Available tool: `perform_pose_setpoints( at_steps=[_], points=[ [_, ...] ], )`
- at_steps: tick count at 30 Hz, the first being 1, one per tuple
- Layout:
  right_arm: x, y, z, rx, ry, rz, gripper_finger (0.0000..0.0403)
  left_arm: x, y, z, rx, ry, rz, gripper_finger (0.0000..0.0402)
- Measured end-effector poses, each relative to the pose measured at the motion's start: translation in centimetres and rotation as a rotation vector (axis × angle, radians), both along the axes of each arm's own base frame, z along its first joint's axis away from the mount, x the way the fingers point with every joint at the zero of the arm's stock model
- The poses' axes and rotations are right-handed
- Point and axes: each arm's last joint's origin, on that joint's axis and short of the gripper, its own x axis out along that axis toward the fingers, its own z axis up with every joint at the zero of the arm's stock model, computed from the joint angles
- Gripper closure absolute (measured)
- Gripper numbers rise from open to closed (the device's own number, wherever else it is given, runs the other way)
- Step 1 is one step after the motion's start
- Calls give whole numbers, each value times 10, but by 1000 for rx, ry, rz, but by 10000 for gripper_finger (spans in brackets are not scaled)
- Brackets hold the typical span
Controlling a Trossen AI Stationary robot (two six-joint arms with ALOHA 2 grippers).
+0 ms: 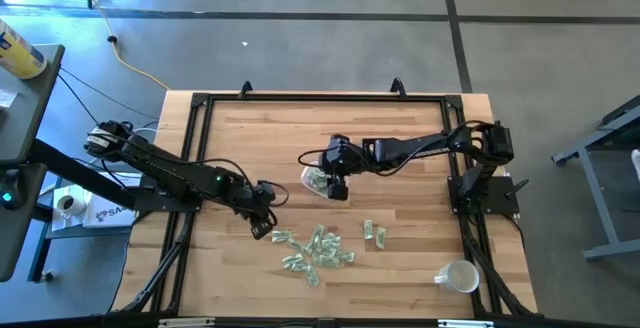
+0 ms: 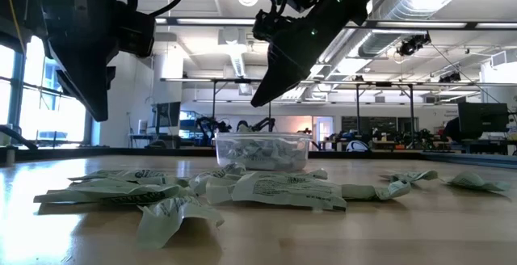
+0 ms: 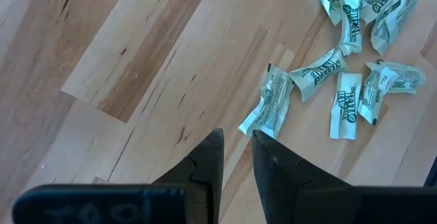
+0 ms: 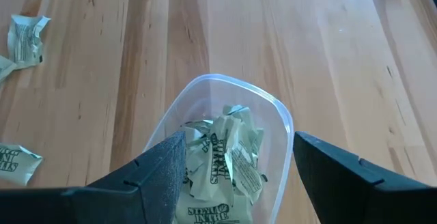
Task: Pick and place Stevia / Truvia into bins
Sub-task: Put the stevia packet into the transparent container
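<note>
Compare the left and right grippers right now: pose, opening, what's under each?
The left gripper has its fingers nearly together; the right gripper stands wide open. The left gripper hangs over bare wood beside the loose sachets; the right gripper hangs over the clear bowl, which already has sachets in it. Neither holds anything.

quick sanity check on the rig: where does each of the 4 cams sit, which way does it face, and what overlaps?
High: overhead, straight down on the table; both arms show, left gripper beside the sachets, right gripper above the clear bowl.
Low: table height, level toward the room; both grippers hang in from above, bowl behind the sachets.
Left wrist: looks down past its own narrowly parted fingers at loose sachets.
Right wrist: looks down between its wide-open fingers into the bowl.
Shared: bowl in high, low, right wrist.
</note>
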Motion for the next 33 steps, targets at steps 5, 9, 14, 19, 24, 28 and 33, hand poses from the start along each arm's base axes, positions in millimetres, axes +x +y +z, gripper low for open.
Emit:
perform_pose_setpoints(
  at_steps=[5, 9, 14, 19, 24, 28, 33],
  points=[
    [0, 0, 0, 2, -1, -2, 143, 0, 0, 0, 0, 0, 0, 291],
    [0, 0, 0, 19, 2, -19, 143, 1, -1, 1, -25, -8, 14, 291],
    [-6, 5, -1, -4, 62, -21, 143, 5, -10, 5, -21, -98, -11, 291],
    [-16, 17, 1, -63, 151, 31, 143, -1, -30, 6, 91, -155, -65, 291],
    [-25, 29, 3, -126, 228, 45, 144, -7, -48, 7, 168, -217, -90, 291],
    [-34, 37, -3, -131, 286, 51, 144, -4, -61, -5, 177, -212, -124, 291],
    [-57, 50, -10, -136, 311, 1, 144, 8, -73, -32, 194, -178, -142, 291]
  ],
)
